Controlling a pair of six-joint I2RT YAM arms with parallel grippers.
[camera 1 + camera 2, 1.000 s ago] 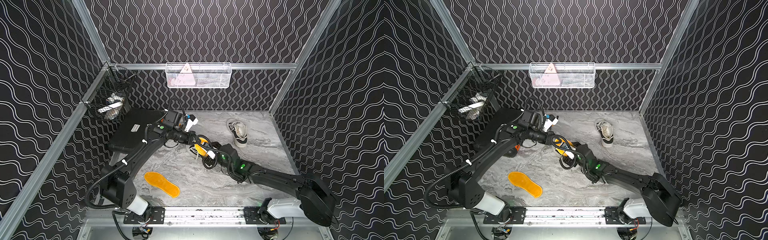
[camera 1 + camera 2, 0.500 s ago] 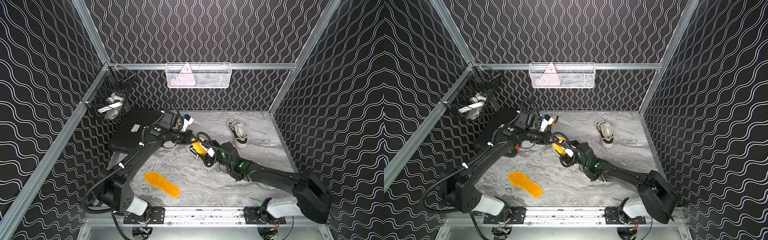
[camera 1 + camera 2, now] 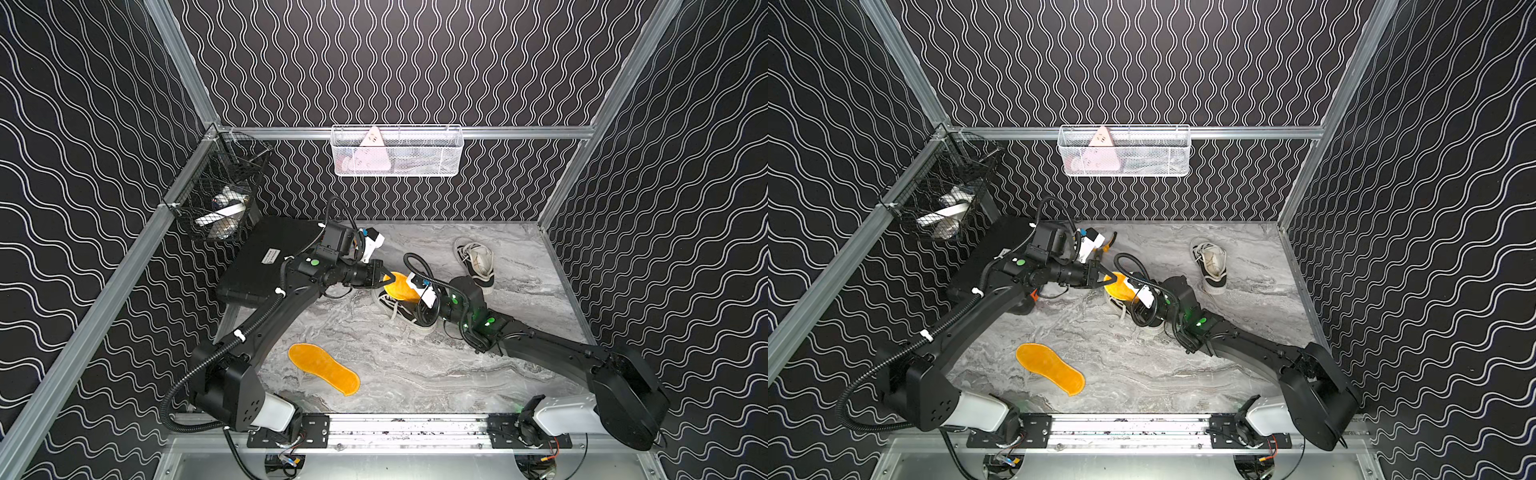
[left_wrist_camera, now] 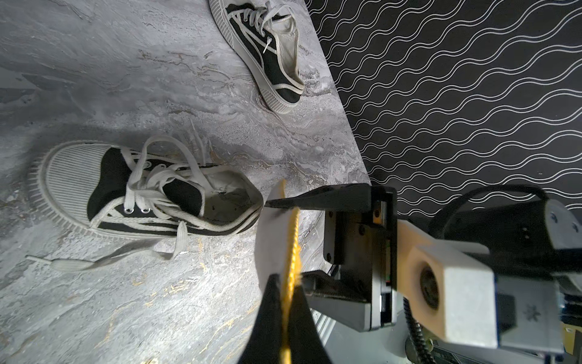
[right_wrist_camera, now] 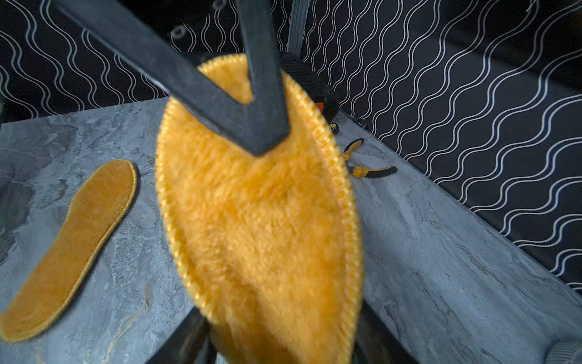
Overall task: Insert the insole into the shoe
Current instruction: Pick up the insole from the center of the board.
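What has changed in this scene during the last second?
The left gripper, shut on the insole, shifted slightly left. The right gripper moved up to it, jaws now straddling the insole. The shoe below, the far shoe and the loose insole stayed put.

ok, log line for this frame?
left gripper: shut on insole | right gripper: open around insole | insole: by shoe heel, not inserted | second insole: flat on table

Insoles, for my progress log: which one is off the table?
The raised insole, pinched in the left gripper; the other insole lies flat on the table.
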